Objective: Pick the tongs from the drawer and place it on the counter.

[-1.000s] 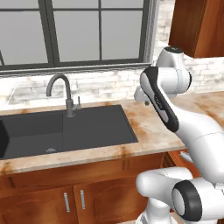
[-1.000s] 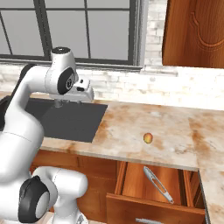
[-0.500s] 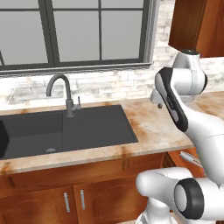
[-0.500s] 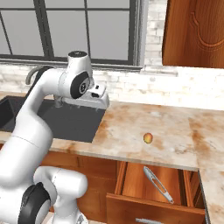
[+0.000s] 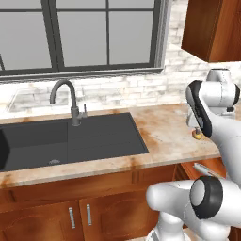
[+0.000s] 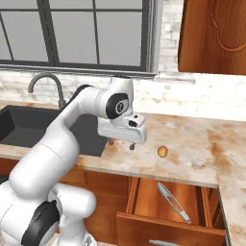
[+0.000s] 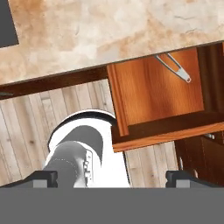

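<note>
My gripper (image 6: 121,143) hangs above the counter (image 6: 192,153), just beyond the right end of the dark sink basin (image 6: 29,129) and short of the counter's front edge; its two short fingers point down, parted wide, and nothing lies between them or touches them. In the hand view the two finger tips (image 7: 43,177) stand far apart at the lower corners, confirming an unclenched, empty grasp. The drawer (image 6: 168,211) stands pulled out below the counter's front edge, to the right of my gripper and lower. The tongs (image 6: 173,202) lie on the drawer's floor, slanting across it, well apart from my fingers; in the hand view the tongs (image 7: 175,67) show partly under the counter edge. A small yellow-orange fruit (image 6: 163,152) rests on the counter, near my gripper on its right. The faucet (image 5: 70,101) rises behind the sink basin.
</note>
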